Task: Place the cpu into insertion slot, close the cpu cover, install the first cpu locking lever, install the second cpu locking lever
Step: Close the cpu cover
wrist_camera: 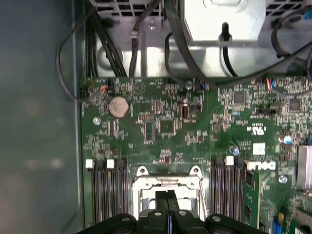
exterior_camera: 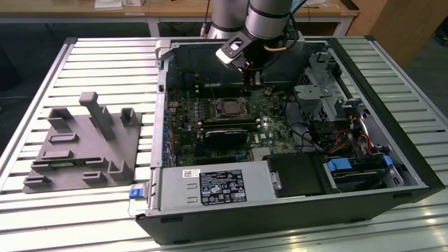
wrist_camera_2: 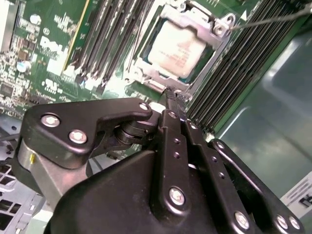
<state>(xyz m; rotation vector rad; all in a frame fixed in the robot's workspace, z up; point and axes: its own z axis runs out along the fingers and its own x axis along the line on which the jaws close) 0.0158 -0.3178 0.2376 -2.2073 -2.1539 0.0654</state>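
Sitting in the insertion slot [wrist_camera_2: 138, 73], the cpu [wrist_camera_2: 178, 48] shows its pale face through the cut-out of the cpu cover [wrist_camera_2: 195, 19], which lies down over it. The gripper [wrist_camera_2: 171, 93] has its fingers pressed together with nothing between them, tips just beside the cover's edge; in the exterior view it hangs at about one o'clock from the slot. A thin wire lever [wrist_camera_2: 273, 19] runs off one corner; whether it is latched I cannot tell. By my judgement the work is at cover and levers: the closed tips should bear on metal only, never the chip face. Memory slots [wrist_camera_2: 117, 29] crowd both flanks; in the exterior view a black card [exterior_camera: 225, 134] lies at six o'clock and the drive cage [exterior_camera: 322, 100] at three, so free room is mainly upward
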